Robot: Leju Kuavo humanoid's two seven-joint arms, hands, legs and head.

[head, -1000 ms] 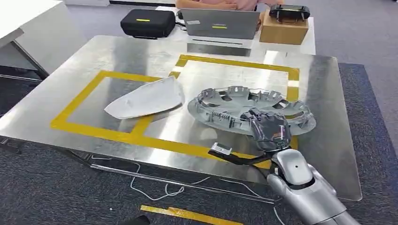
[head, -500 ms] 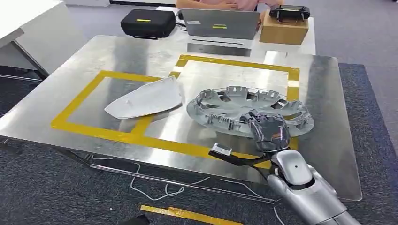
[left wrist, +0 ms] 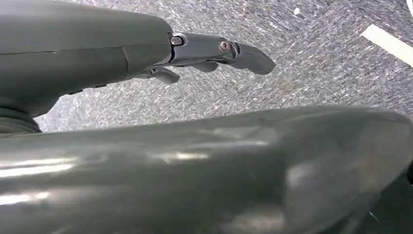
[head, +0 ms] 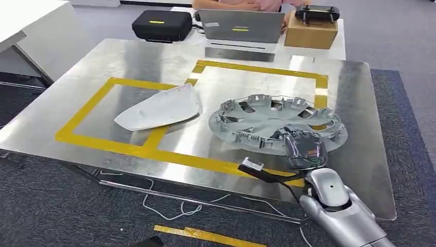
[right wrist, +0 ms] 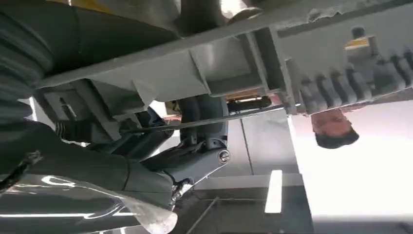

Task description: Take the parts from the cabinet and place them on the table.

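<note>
Hubcap [head: 277, 122] shifted right in right hand [head: 304, 149]

Your right arm [head: 339, 216] rises silver from beyond the tabletop's near edge, close to its near right corner, wrist bent forward. Your right robot hand [head: 304, 148] sits over that near edge; its dark fingers [right wrist: 204, 114] curl around the rim of the wheel cover [head: 277, 122], gripping it. Your left robot hand [left wrist: 195, 53] hangs toward the floor, its fingers [left wrist: 248, 56] stretched out nearly straight, slightly apart, holding nothing.
</note>
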